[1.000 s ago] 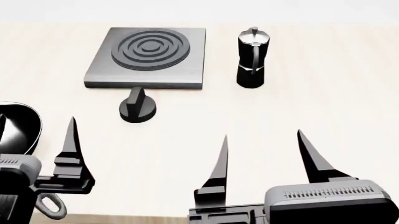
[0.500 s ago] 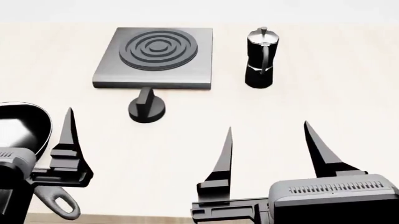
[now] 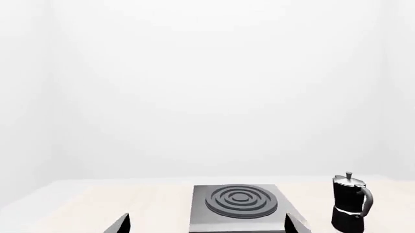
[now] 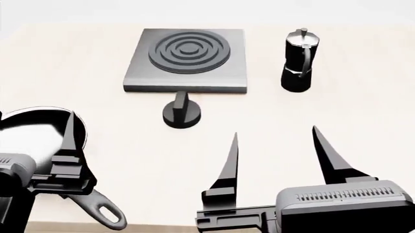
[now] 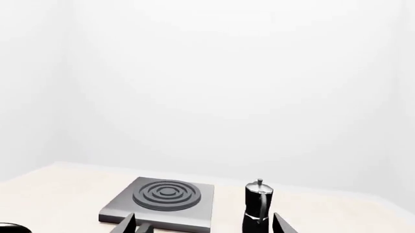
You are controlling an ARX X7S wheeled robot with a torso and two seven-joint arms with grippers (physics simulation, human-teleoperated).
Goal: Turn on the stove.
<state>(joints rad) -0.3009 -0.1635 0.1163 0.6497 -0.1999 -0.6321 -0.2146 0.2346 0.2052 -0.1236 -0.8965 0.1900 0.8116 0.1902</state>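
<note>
In the head view and, partly, the right wrist view, the knob [image 4: 181, 114] fronts the stove [image 4: 139, 73].

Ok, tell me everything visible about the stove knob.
The knob is a small black, matte-looking piece: a round flat base with an upright fin rising from its middle. It stands upright on the pale table, just in front of the stove slab's near edge, about at its middle. Whether it touches the slab cannot be told. Neither hand is on it; the right hand is open, nearer the robot. Both wrist views miss it.
</note>
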